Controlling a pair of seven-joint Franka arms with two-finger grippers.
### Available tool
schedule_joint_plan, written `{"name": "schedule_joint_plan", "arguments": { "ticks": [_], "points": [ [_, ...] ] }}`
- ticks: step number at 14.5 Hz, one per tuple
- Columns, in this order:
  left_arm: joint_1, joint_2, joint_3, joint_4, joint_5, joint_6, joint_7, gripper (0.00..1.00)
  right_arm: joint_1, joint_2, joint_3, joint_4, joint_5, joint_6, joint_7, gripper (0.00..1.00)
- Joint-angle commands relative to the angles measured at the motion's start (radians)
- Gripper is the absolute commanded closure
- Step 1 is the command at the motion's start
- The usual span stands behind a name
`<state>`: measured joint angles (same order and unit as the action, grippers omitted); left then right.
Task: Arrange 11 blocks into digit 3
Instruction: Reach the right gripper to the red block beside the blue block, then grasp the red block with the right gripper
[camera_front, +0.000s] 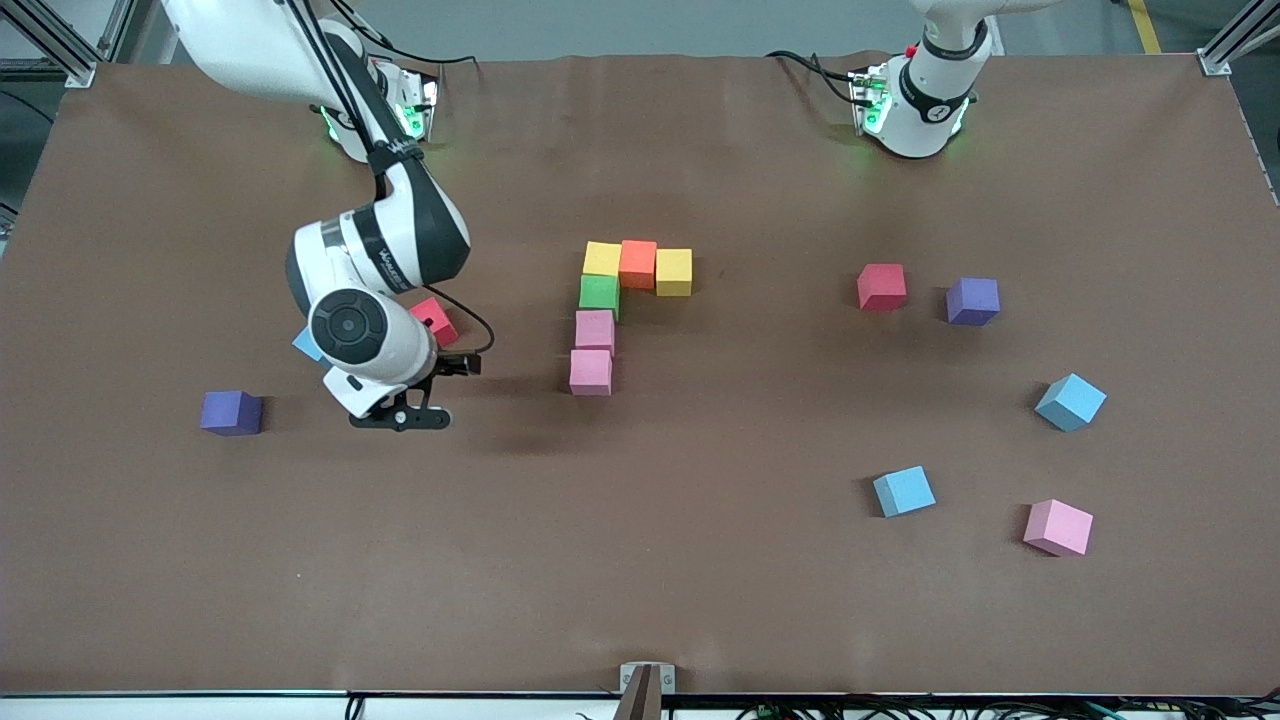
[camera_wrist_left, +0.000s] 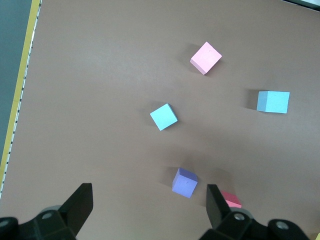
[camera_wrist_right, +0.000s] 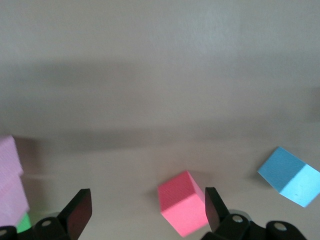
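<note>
Six cubes form a partial figure mid-table: yellow (camera_front: 602, 258), orange (camera_front: 638, 263) and yellow (camera_front: 674, 271) in a row, then green (camera_front: 599, 292) and two pink (camera_front: 592, 351) in a column. My right gripper (camera_front: 400, 415) (camera_wrist_right: 146, 205) is open and empty, over the table by a loose red cube (camera_front: 433, 320) (camera_wrist_right: 182, 202) that lies below, close to one finger. A light blue cube (camera_front: 305, 343) (camera_wrist_right: 290, 176) is partly hidden by that arm. My left gripper (camera_wrist_left: 148, 200) is open and empty, high over loose cubes; it is out of the front view.
Toward the left arm's end lie a red cube (camera_front: 881, 286), a purple cube (camera_front: 972, 301), two light blue cubes (camera_front: 1070, 402) (camera_front: 904, 491) and a pink cube (camera_front: 1057, 527). Another purple cube (camera_front: 232, 412) lies beside the right gripper.
</note>
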<state>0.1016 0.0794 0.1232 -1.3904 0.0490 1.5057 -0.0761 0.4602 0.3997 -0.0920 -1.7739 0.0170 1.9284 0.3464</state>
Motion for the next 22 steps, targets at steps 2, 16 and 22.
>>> {"name": "schedule_joint_plan", "arguments": {
  "ticks": [2,16,22],
  "points": [
    [0.000,-0.003,-0.004,0.004,0.017,-0.013,0.007,0.00,0.003,-0.157,0.021,-0.244,-0.022,0.119,-0.046,0.00],
    [0.001,0.000,-0.004,0.004,0.017,-0.013,0.010,0.00,0.025,-0.256,0.021,-0.550,-0.023,0.350,-0.415,0.00],
    [0.001,0.016,-0.004,0.004,0.015,-0.012,0.009,0.00,0.014,-0.254,0.020,-0.598,-0.031,0.426,-0.472,0.00]
  ]
}}
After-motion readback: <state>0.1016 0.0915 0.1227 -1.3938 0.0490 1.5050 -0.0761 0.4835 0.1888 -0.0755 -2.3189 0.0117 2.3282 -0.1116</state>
